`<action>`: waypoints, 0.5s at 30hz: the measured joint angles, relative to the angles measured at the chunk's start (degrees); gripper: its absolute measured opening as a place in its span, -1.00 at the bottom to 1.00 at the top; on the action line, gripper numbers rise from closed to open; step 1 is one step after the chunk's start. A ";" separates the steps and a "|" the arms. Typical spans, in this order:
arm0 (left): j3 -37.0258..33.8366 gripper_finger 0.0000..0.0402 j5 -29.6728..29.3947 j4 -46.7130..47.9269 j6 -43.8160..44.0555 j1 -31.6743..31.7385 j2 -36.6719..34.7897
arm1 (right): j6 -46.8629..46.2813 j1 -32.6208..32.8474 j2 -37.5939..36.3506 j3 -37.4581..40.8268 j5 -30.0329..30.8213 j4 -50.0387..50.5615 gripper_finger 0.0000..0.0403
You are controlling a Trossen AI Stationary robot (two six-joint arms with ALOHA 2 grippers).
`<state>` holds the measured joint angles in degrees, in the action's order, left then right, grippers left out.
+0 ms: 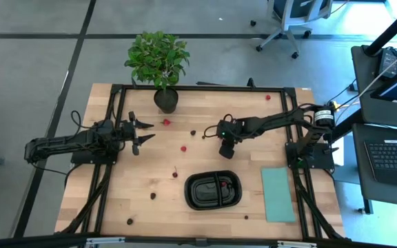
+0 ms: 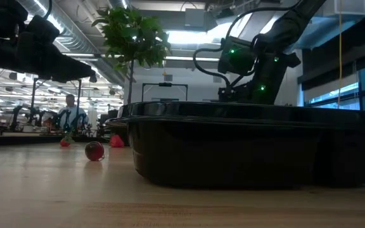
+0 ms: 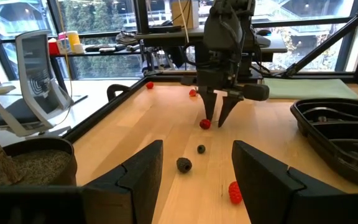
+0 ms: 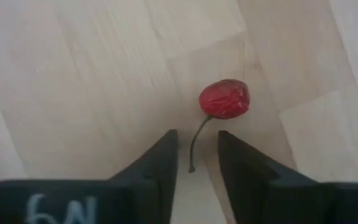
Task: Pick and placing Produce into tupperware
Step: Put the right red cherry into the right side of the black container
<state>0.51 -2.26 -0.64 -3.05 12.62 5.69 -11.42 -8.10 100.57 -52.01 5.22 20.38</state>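
Note:
The produce is small red and dark berries scattered over the wooden table [image 1: 183, 147]. One red cherry [image 4: 224, 98] with a thin stem [image 4: 195, 144] lies right in front of my right gripper [image 4: 197, 155]. That gripper [image 1: 226, 149] points down at mid-table and is narrowly open, with a finger on either side of the stem's free end; I see no touch. The same cherry [image 3: 205, 124] rests on the table at its fingertips. The black two-compartment tupperware [image 1: 214, 190] sits toward the near edge. My left gripper [image 1: 142, 131] hangs open at the table's left, touching nothing.
A potted plant [image 1: 158, 62] stands at the far edge. A flat teal rectangle [image 1: 278, 194] lies right of the tupperware. Dark berries [image 3: 183, 164] and a red piece [image 3: 234, 191] lie between the two grippers. More pieces [image 1: 153, 195] sit near the table's near-left corner.

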 joint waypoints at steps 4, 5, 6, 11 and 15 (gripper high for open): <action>0.00 -0.07 0.00 -0.02 0.00 -0.01 -0.02 | 0.24 0.04 -0.02 0.00 0.00 0.00 -0.68; 0.00 -0.07 0.00 0.00 0.00 -0.02 -0.02 | 0.48 0.04 0.00 0.00 0.01 0.02 -0.74; 0.00 -0.07 0.00 -0.02 -0.01 -0.02 -0.02 | 0.90 0.04 -0.02 0.02 0.04 0.02 -0.79; 0.00 -0.07 0.00 -0.01 0.00 -0.01 -0.02 | 1.50 0.04 -0.02 0.04 0.19 0.07 -0.97; 0.00 -0.07 0.00 -0.02 -0.02 -0.01 -0.02 | 1.50 0.04 -0.03 0.07 0.24 0.09 -0.95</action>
<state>0.51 -2.26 -0.67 -3.06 12.61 5.67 -9.92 -8.06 100.54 -51.94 5.45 20.47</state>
